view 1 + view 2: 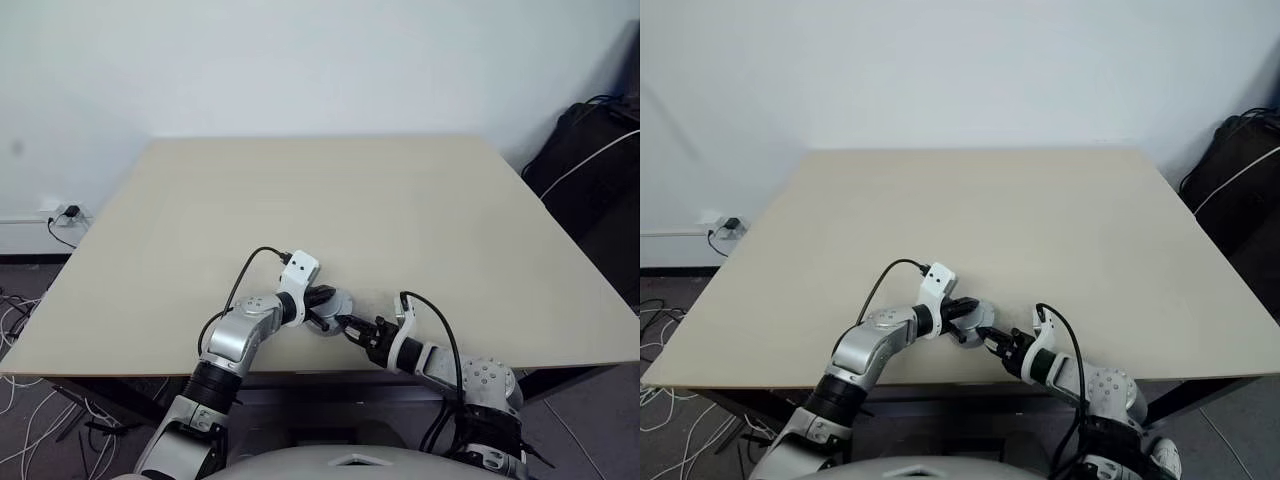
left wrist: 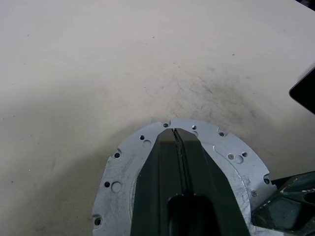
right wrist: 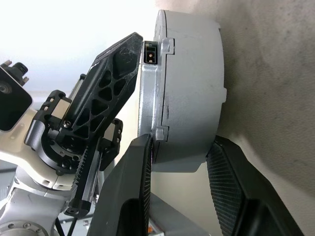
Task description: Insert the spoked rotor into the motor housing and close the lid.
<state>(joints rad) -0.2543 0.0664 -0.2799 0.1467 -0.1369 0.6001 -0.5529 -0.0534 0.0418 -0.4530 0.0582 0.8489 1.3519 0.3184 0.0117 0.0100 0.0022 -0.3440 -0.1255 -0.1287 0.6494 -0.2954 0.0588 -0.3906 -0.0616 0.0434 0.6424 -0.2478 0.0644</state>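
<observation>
The motor housing (image 3: 192, 98) is a silver round body lying near the table's front edge, also seen from the head camera as the housing (image 1: 335, 303). The lid (image 2: 231, 157), a silvery disc with small holes around its rim, sits on the housing. My left gripper (image 2: 174, 132) is shut, and its closed fingertips press flat on the lid's face. My right gripper (image 3: 181, 142) comes in from the right and is shut on the housing, one finger (image 3: 140, 167) at the lid's flange and the other on the opposite face. The spoked rotor is hidden.
The pale table (image 1: 400, 200) stretches away beyond both grippers. Its front edge runs just under my forearms. A black bag (image 1: 590, 150) with a white cable stands beyond the table's right side. A wall socket (image 1: 65, 212) sits low on the wall at the left, and cables lie on the floor.
</observation>
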